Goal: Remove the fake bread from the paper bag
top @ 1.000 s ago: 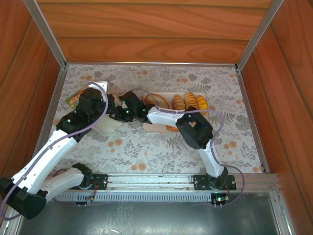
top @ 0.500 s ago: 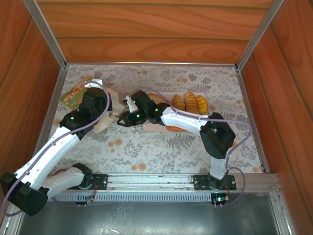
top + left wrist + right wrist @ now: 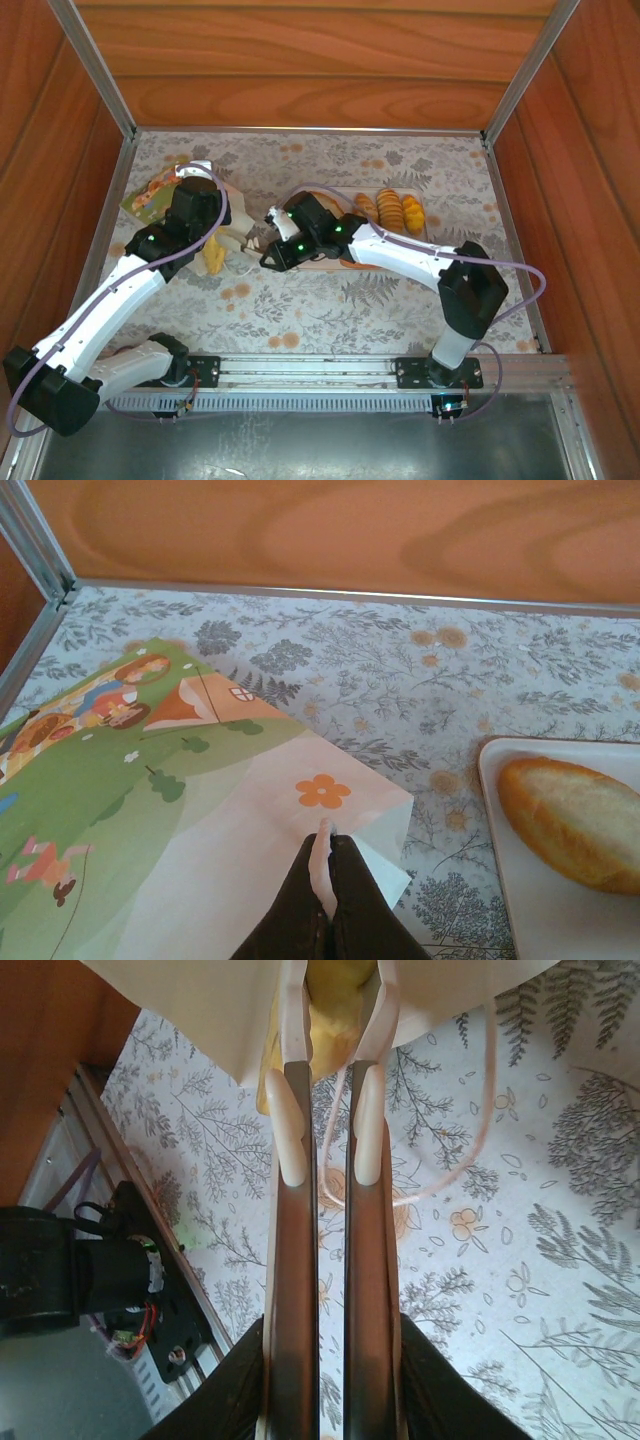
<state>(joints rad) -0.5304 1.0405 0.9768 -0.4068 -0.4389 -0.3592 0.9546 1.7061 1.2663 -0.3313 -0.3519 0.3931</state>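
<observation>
Shifted since earlier, paper bag (image 3: 200, 810) opens rightward, clenched by left end effector (image 3: 326, 872); right end effector (image 3: 330, 1070), cannot tell.

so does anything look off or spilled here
The cream paper bag with green print is tilted, one edge pinched in the left arm's shut jaws. A small yellow toy bread piece sticks out of its open mouth over the floral tabletop, half spilled.
</observation>
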